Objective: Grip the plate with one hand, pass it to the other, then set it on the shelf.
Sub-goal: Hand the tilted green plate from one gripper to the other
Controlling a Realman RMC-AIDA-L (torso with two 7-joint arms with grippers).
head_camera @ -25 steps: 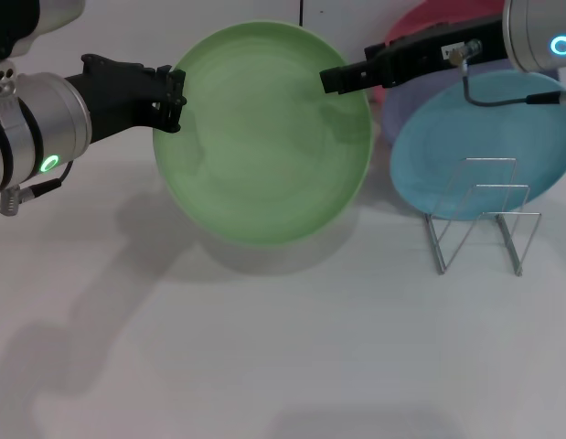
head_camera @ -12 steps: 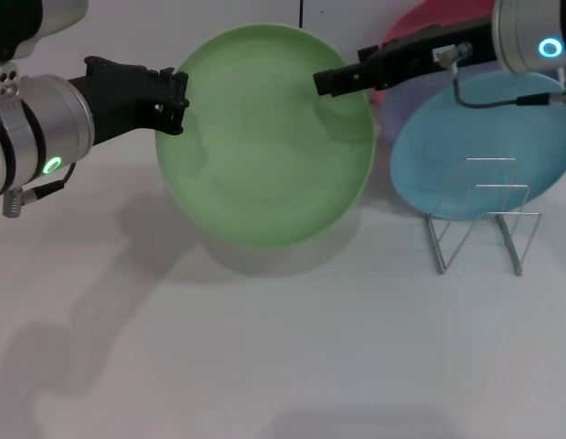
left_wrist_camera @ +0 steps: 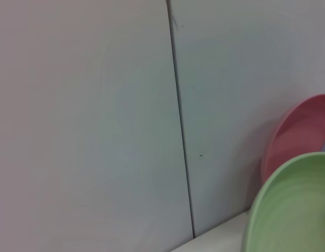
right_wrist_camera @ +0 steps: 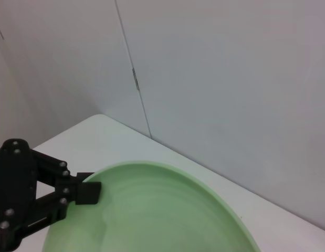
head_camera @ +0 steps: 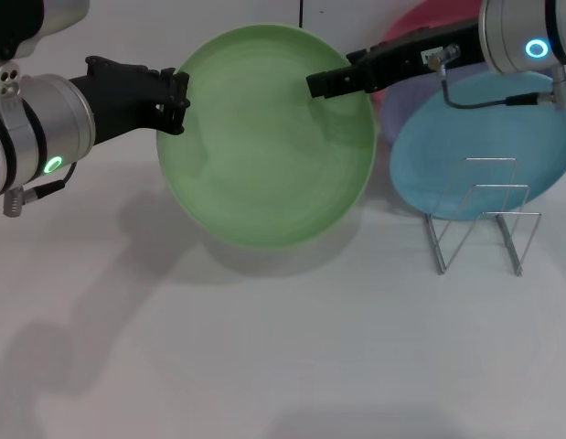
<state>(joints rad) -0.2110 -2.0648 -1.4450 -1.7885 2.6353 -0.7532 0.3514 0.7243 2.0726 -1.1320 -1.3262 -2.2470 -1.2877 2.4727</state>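
Note:
The light-green plate [head_camera: 264, 155] is held up above the table, facing me. My left gripper [head_camera: 176, 101], on the arm with the green light, is shut on its left rim. My right gripper [head_camera: 321, 82], on the arm with the blue-white ring light, reaches in from the right and lies over the plate's upper right part. The wire shelf [head_camera: 479, 215] stands on the table at the right, with nothing in it. The right wrist view shows the plate [right_wrist_camera: 151, 215] with the left gripper [right_wrist_camera: 87, 193] clamped on its rim. The left wrist view shows the plate's edge [left_wrist_camera: 293, 210] and the pink plate behind it.
A sky-blue plate [head_camera: 475, 137] leans behind the shelf, with a lavender plate [head_camera: 401, 105] and a pink plate [head_camera: 429, 18] behind it. The pink plate also shows in the left wrist view [left_wrist_camera: 299, 131]. A white wall stands close behind. Bare white table lies in front.
My right gripper has moved a little to the left, farther over the plate. The left gripper and the plate have hardly moved.

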